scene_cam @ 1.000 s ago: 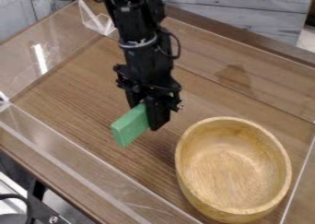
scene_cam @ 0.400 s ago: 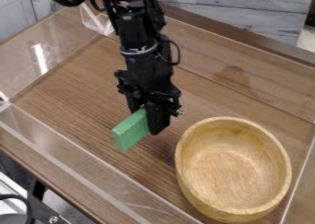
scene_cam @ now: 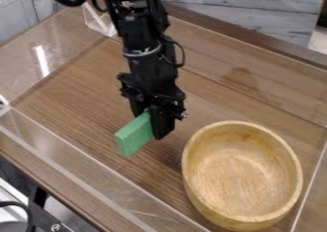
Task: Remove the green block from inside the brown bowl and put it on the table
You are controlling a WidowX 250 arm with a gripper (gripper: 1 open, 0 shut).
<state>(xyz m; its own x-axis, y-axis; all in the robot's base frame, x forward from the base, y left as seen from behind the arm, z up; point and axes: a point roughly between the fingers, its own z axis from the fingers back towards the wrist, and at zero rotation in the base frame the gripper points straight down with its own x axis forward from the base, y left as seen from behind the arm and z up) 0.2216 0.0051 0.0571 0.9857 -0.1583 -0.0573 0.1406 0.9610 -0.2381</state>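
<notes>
My gripper is shut on the green block, pinching its upper right end. The block hangs tilted, its lower left end close to the table; whether it touches the wood I cannot tell. The brown bowl stands to the right of the gripper, at the front right, with nothing inside. The black arm rises from the gripper toward the top of the view.
Low clear acrylic walls border the tabletop at the front left and the back. A pale wall and ledge run behind the table at the upper right.
The gripper has come down a little with the green block and drifted slightly left. The bowl has stayed where it was.
</notes>
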